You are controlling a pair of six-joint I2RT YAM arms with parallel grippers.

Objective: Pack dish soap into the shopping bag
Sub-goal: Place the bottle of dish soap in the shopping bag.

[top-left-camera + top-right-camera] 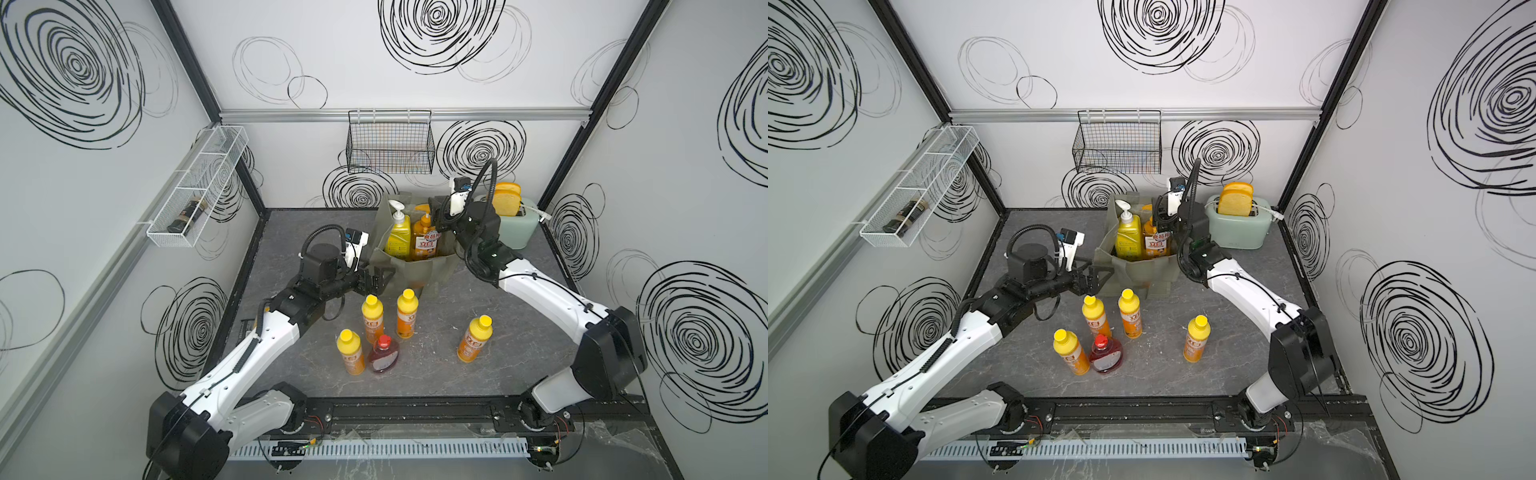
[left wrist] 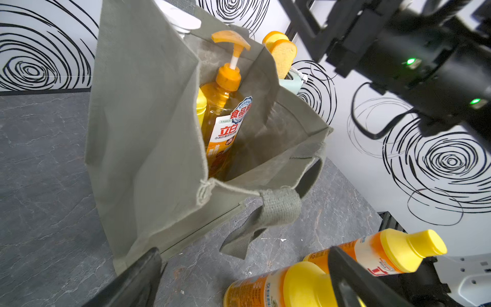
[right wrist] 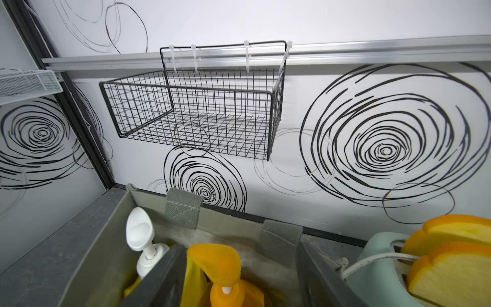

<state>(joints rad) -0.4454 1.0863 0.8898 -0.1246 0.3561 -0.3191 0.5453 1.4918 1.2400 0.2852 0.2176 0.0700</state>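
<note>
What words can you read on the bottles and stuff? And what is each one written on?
"立白": big letters on the label of the amber pump bottle in the shopping bag.
"食品用": badge on the same bottle.
Small print under them: too small to read.
Small orange bottles: labels too blurred to read.
Red bottle and dark jar: nothing readable.

Bright, even light — shadows on the table (image 1: 519,365) are faint and soft. Wide lenses bow the edges; the amber bottle (image 3: 215,261) looks soft in the right wrist view.
</note>
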